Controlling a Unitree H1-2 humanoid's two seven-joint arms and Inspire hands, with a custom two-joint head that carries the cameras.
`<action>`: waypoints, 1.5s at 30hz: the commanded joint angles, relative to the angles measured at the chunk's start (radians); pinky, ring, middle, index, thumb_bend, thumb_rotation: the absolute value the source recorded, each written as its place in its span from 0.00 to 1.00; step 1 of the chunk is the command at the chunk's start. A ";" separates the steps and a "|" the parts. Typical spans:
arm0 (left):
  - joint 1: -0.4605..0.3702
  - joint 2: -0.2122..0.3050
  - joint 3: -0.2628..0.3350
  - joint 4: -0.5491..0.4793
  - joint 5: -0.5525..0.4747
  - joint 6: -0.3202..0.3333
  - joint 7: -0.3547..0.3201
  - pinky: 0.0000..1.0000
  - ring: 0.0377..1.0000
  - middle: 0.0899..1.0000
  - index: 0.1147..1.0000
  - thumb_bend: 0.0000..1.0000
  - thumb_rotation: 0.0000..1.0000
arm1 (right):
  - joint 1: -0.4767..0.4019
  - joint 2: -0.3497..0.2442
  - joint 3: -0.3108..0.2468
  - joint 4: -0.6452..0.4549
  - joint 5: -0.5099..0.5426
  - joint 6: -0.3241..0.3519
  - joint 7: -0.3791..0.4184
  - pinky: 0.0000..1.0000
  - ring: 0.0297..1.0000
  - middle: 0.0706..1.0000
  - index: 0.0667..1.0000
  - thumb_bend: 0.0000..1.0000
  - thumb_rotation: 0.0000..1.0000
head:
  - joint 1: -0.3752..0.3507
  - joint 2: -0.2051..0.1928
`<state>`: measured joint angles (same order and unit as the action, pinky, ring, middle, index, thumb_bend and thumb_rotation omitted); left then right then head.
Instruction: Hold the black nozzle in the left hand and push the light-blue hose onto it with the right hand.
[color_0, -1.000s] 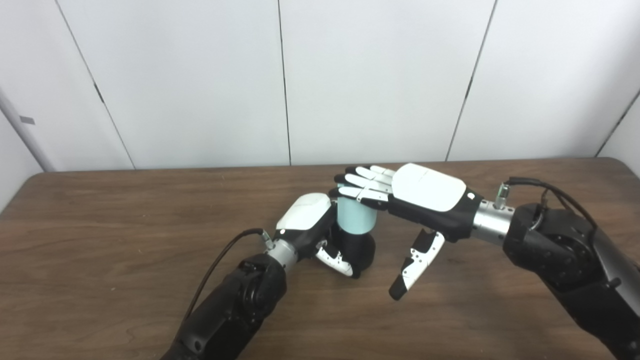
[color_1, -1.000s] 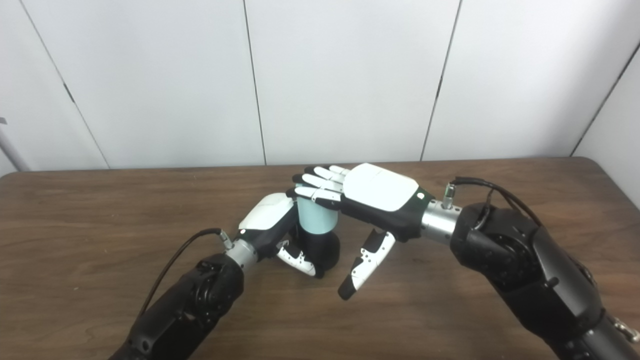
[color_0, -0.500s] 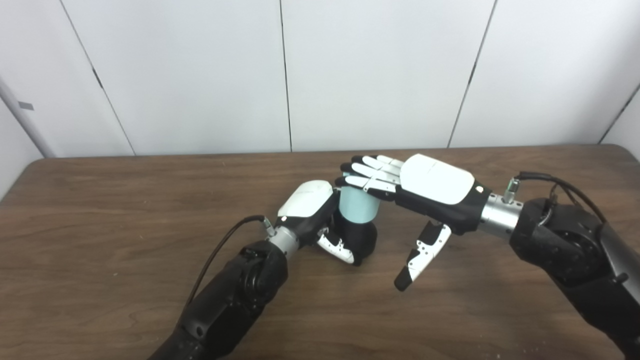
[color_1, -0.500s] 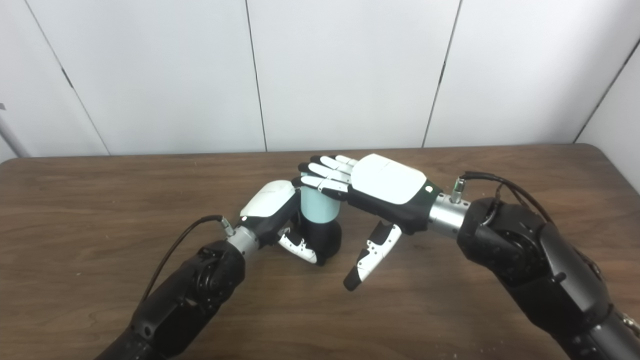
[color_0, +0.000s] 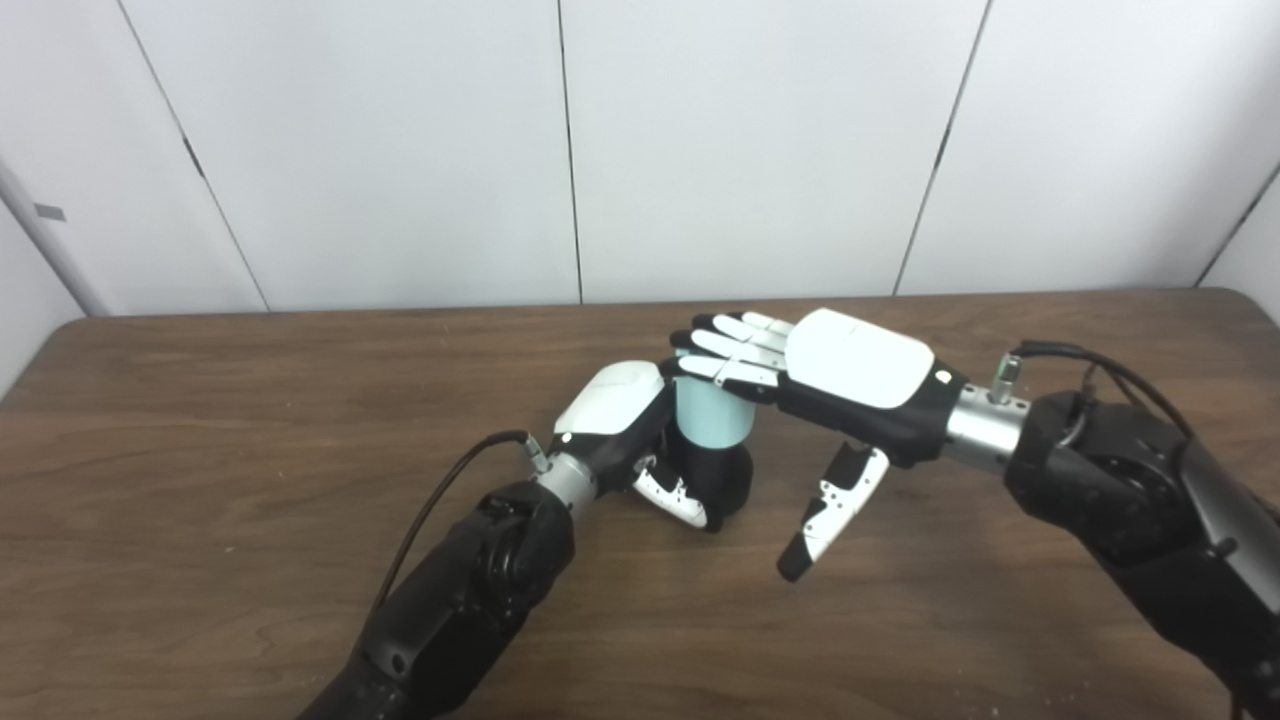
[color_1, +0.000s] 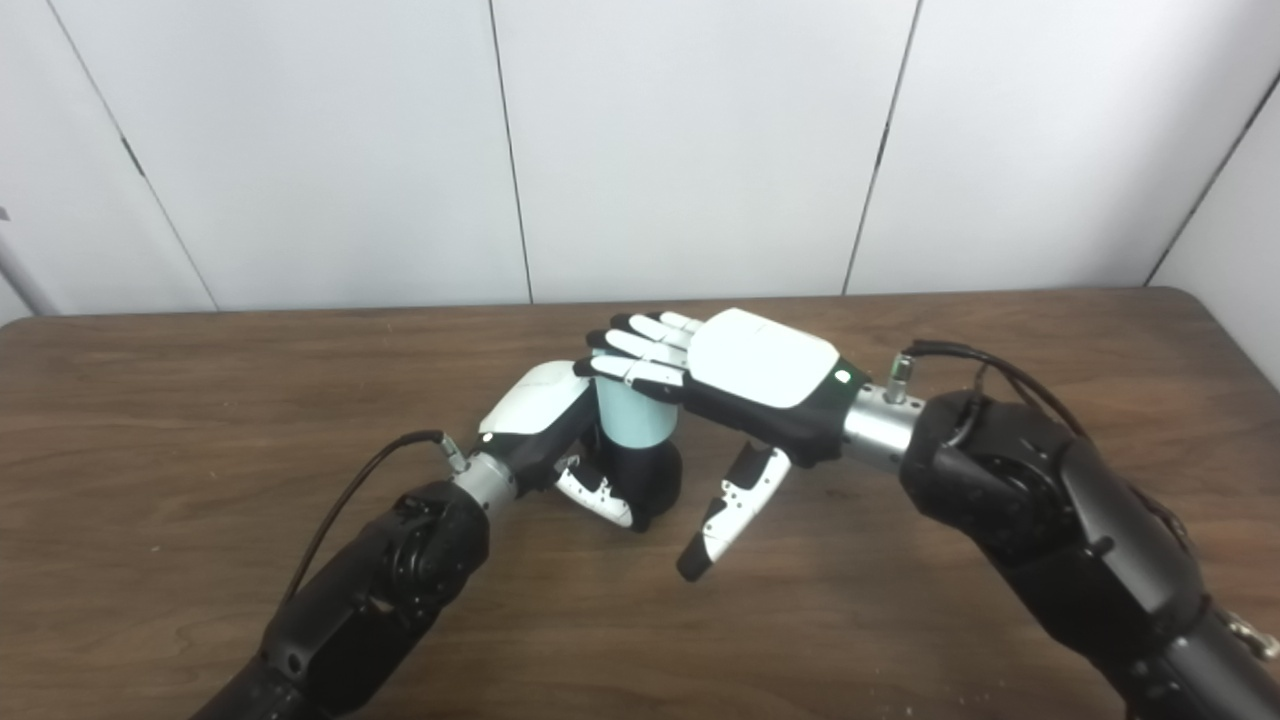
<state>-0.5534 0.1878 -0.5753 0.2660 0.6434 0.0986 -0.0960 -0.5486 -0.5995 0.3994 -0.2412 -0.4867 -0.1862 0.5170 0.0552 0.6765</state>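
Under right robot hand (color_0: 835, 375) | hose (color_0: 708, 425) top hidden | nozzle (color_0: 725, 482) part-covered

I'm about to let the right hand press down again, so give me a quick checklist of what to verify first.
1. Left hand wrapped around the black nozzle: ok.
2. Light-blue hose upright on the nozzle: ok.
3. Right hand flat, its fingers over the hose top: ok.
4. Right thumb clear of hose and nozzle: ok.
5. Hose fully seated: cannot tell, the joint is hidden.
6. Nozzle base resting on the table: ok.
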 joint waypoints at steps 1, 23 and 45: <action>0.055 0.039 -0.028 0.060 0.037 0.060 -0.099 0.40 0.41 0.40 0.42 0.53 0.00 | 0.012 -0.004 0.052 0.029 -0.015 -0.002 0.098 0.98 1.00 0.99 0.94 0.82 0.73 | 0.003 0.002; 0.051 0.054 -0.012 0.066 0.022 0.044 -0.098 0.49 0.48 0.46 0.40 0.52 0.00 | 0.082 -0.051 0.017 0.008 0.007 0.016 0.076 0.98 1.00 0.98 0.93 0.82 0.73 | -0.006 0.004; 0.047 0.041 -0.017 0.082 0.027 0.051 -0.097 0.48 0.48 0.44 0.40 0.53 0.00 | 0.036 -0.011 -0.017 0.006 0.074 0.033 0.050 0.95 0.99 1.00 0.98 0.79 0.69 | -0.008 -0.011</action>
<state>-0.5547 0.1897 -0.5720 0.2672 0.6365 0.0902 -0.1040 -0.5192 -0.6046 0.3727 -0.2412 -0.4212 -0.1645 0.5080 0.0460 0.6658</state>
